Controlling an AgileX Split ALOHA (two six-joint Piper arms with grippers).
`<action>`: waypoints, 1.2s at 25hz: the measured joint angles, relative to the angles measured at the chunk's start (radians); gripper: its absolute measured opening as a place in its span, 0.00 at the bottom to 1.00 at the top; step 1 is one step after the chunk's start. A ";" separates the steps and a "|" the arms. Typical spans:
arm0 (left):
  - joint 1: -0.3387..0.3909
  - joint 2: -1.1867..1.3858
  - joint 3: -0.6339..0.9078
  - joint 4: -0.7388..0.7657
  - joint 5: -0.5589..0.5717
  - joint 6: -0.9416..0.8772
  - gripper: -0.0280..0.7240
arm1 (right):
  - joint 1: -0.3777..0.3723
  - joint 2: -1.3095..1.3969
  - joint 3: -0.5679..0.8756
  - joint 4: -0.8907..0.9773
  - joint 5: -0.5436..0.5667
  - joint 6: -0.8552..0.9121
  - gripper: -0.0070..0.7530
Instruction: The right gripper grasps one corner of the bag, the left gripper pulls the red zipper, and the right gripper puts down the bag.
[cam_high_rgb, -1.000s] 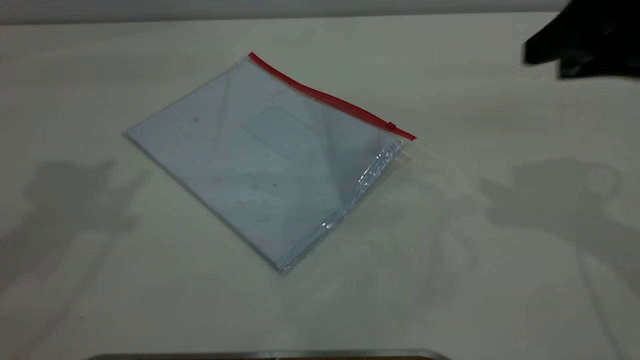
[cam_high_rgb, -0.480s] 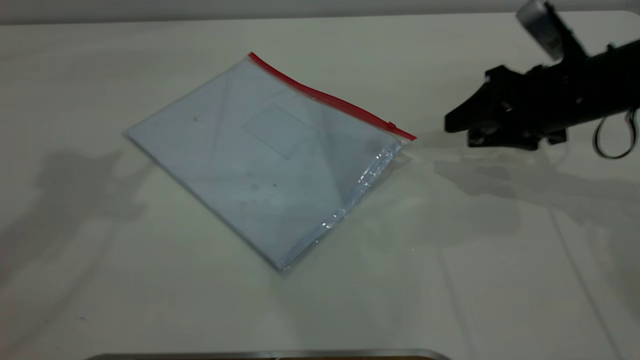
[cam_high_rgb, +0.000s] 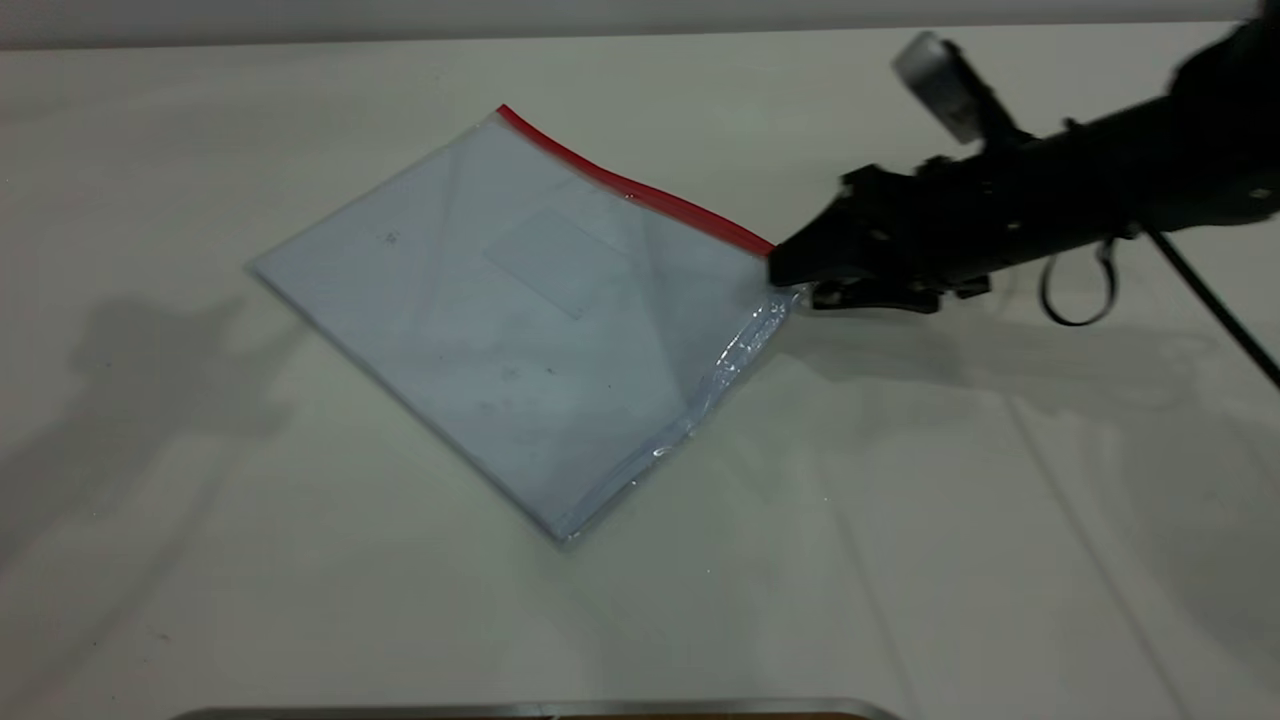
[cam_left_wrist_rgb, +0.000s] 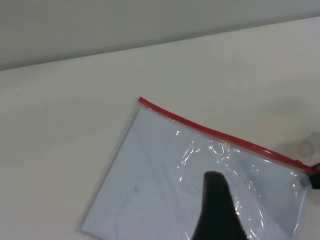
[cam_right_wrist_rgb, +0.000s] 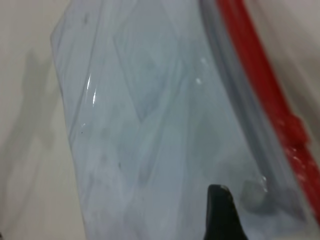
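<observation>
1. So the job is at step one: the right gripper (cam_high_rgb: 790, 280) is going for one corner of the bag (cam_high_rgb: 520, 320). Its pointed tip is sitting right at the corner (cam_left_wrist_rgb: 305, 175) where the red zipper (cam_high_rgb: 640, 195) ends, with the upper jaw over the plastic and the lower one down at table (cam_high_rgb: 900, 520) level.

2. Honestly it's not clamping yet, just straddling the edge. The bag is lying flat on the table, stretching away from the gripper tip, and nothing looks lifted. The right wrist view is only showing one dark jaw tip over the clear plastic, with the red strip just beside it.

3. The small red slider tab looks to be right next to the gripper tip, at that same end of the strip.

4. The left gripper (cam_left_wrist_rgb: 215, 210) is hanging high up, away from the bag, well apart from the right one, not touching anything as far as I can see. Only one dark finger is showing, but the gripper is open.

5. Next move, I'd say: the right gripper needs a firm pinch on that corner without covering the slider, then a small lift, so the left gripper is getting room to catch the tab.
</observation>
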 joint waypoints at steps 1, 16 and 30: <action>0.000 0.000 0.000 0.000 0.000 0.000 0.79 | 0.008 0.003 -0.008 0.000 -0.012 0.005 0.68; 0.000 0.000 0.000 0.000 0.000 0.000 0.79 | 0.019 0.048 -0.031 0.001 -0.012 0.055 0.68; 0.000 0.000 0.000 0.000 0.000 0.000 0.79 | 0.053 0.049 -0.059 -0.003 0.007 0.094 0.24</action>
